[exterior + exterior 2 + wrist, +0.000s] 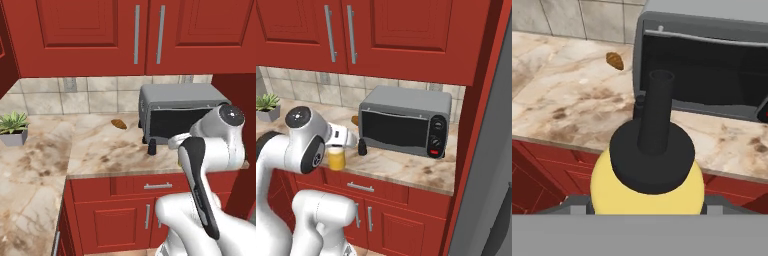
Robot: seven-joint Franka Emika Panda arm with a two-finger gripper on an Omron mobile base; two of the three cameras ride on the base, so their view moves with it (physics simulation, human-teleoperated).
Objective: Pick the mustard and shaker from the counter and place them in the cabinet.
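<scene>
Squarely between the jaws, the mustard.

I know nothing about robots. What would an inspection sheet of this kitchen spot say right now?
Surface: marbled counter, dry, mostly bare.
Job's things: mustard upright between the fingers, at the counter's front edge; shaker standing on the counter by the toaster oven's left front corner.
Clutter: toaster oven, door shut; brown lump near the tiled wall; potted plant far left.
Grippers: gripper closed around the mustard's body.
Cables: nothing seen.
Surroundings: red wall cupboard doors above, shut; red drawers and doors below the counter.
</scene>
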